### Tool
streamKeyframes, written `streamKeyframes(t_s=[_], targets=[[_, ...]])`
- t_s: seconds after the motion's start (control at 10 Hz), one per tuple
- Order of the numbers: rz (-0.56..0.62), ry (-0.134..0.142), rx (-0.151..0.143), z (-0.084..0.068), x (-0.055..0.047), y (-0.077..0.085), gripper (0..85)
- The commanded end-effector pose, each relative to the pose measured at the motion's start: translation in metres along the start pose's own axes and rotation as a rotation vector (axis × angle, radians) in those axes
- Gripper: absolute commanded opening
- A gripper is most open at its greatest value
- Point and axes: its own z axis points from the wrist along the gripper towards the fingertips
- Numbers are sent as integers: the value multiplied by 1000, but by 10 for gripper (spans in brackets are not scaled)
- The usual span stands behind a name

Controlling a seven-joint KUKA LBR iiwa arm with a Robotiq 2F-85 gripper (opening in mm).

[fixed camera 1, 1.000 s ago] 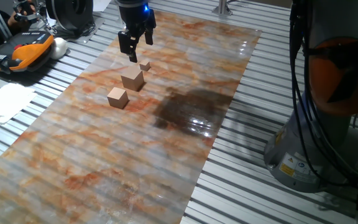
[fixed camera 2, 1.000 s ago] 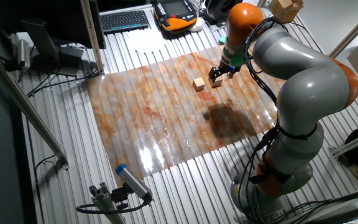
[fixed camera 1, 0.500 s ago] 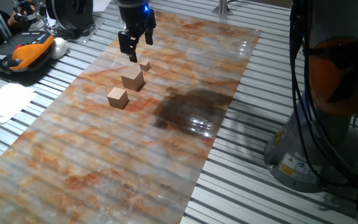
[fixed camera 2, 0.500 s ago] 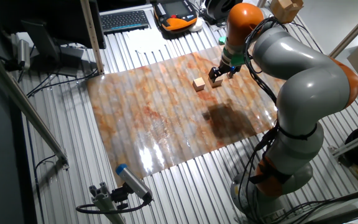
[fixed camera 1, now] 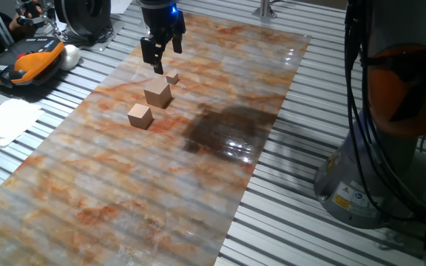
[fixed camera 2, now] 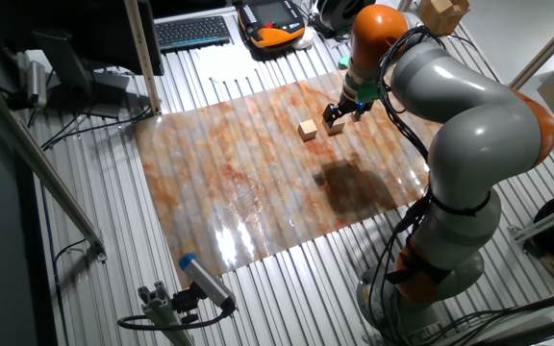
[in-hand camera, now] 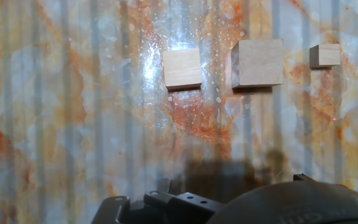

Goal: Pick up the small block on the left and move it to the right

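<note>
Well, small block [fixed camera 1: 172, 77] beside largest cube [fixed camera 1: 157, 94] (medium cube [fixed camera 1: 140, 116] beyond).

We see a big tan cube [fixed camera 1: 157, 94] and a middle-sized tan cube [fixed camera 1: 140, 116] sitting close together but not touching on a shiny mat [fixed camera 1: 124, 192] with orange and grey swirls. The mat has a dark patch [fixed camera 1: 228, 129] to the right of the cubes. On the far left lie an orange and black box [fixed camera 1: 17, 63] and some white paper [fixed camera 1: 2, 122]. In the other fixed view we see a keyboard [fixed camera 2: 192, 32] far back.
</note>
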Motion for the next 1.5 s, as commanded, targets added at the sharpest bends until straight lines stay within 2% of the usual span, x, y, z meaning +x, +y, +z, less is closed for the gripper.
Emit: streamKeyframes(t_s=[0.0,0.1,0.2,0.3,1.4], targets=[[0,0,0,0,0,0,0],[2,30,12,0,0,0,0],[0,34,12,0,0,0,0],[-3,27,12,0,0,0,0],[-9,31,12,0,0,0,0]])
